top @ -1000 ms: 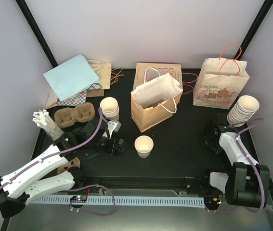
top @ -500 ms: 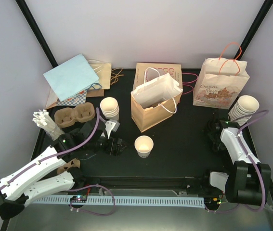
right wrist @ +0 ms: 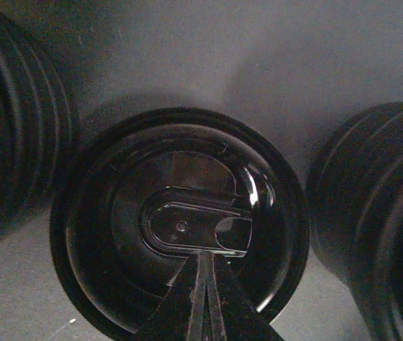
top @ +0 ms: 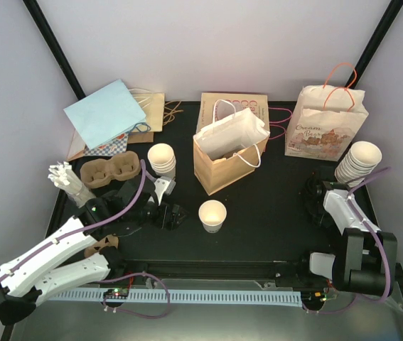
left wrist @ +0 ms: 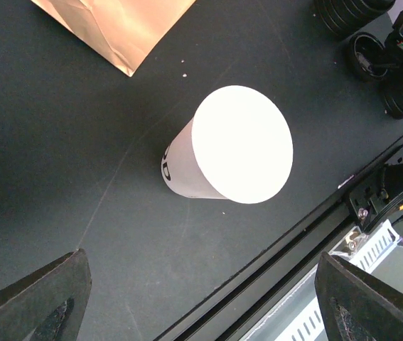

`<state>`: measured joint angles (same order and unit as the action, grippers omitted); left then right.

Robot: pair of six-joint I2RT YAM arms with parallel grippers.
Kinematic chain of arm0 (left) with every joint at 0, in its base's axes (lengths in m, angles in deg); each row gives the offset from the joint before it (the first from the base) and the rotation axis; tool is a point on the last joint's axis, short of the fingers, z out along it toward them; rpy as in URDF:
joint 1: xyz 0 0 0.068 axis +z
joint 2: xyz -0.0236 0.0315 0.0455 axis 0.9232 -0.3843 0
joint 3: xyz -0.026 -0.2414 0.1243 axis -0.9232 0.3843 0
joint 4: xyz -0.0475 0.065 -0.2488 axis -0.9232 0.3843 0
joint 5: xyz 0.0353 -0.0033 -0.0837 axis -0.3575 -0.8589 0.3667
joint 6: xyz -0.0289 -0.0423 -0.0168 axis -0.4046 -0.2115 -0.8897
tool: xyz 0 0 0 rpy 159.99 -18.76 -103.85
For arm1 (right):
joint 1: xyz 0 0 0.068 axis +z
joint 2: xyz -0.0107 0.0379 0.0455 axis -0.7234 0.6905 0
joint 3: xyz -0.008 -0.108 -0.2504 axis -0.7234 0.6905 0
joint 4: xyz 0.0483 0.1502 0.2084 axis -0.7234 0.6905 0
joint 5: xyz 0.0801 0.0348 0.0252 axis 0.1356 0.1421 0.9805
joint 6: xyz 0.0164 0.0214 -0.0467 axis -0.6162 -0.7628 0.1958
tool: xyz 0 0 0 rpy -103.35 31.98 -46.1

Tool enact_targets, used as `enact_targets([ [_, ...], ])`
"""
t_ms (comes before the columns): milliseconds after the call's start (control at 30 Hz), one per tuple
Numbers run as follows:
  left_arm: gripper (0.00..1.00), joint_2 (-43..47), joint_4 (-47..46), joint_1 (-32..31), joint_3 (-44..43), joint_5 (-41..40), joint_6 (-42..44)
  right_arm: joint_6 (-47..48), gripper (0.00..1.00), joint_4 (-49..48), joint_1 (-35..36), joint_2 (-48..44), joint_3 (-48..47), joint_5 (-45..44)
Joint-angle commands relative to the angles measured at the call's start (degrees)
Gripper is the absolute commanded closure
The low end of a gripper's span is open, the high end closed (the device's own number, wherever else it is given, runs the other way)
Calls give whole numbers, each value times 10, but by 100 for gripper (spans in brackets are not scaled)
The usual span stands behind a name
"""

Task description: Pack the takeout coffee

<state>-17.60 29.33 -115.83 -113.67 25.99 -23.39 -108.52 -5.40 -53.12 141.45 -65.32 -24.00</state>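
Observation:
The takeout coffee cup (top: pixel 212 215) is a small cream-white paper cup standing upright and alone on the black mat. In the left wrist view the cup (left wrist: pixel 240 145) shows from above, ahead of the fingers. My left gripper (top: pixel 167 212) is just left of it, open with nothing between its fingers (left wrist: pixel 41 298). At the right, my right gripper (top: pixel 316 200) hangs low among black lids. Its shut fingertips (right wrist: pixel 205 264) point at the centre of a round black plastic lid (right wrist: pixel 116 234) lying flat directly below them.
A brown paper bag (top: pixel 219 170) with a white bag in it stands behind the cup. A printed bag (top: pixel 325 131) is at back right beside a cup stack (top: pixel 359 162). Another cup stack (top: pixel 162 158), a pulp carrier (top: pixel 109 172) and lid stacks (right wrist: pixel 379 213) are nearby.
The right arm has shifted slightly over the lids. The left gripper has stayed in place, still open. The cup has not moved.

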Motion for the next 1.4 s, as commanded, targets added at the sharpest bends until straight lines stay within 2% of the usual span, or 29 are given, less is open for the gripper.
enact_targets([
  [0, 11, 6, -13, 4, 3, -7, 3, 1, 99, -16, -1, 15, 12, 25],
  [267, 11, 4, -21, 4, 4, -9, 5, 11, 99, -20, 14, 0, 25, 83],
  [667, 11, 4, -23, 4, 9, -10, 2, -13, 99, -1, 112, -53, 16, 178],
  [900, 11, 6, -21, 4, 10, -13, 2, 19, 99, 55, 112, -62, -40, 98],
  [1033, 11, 10, -19, 4, 12, -14, 2, 22, 99, 61, 112, -50, -40, 61],
  [1367, 11, 30, -30, 4, 29, -23, 3, 33, 99, -17, 118, -33, 25, 137],
])
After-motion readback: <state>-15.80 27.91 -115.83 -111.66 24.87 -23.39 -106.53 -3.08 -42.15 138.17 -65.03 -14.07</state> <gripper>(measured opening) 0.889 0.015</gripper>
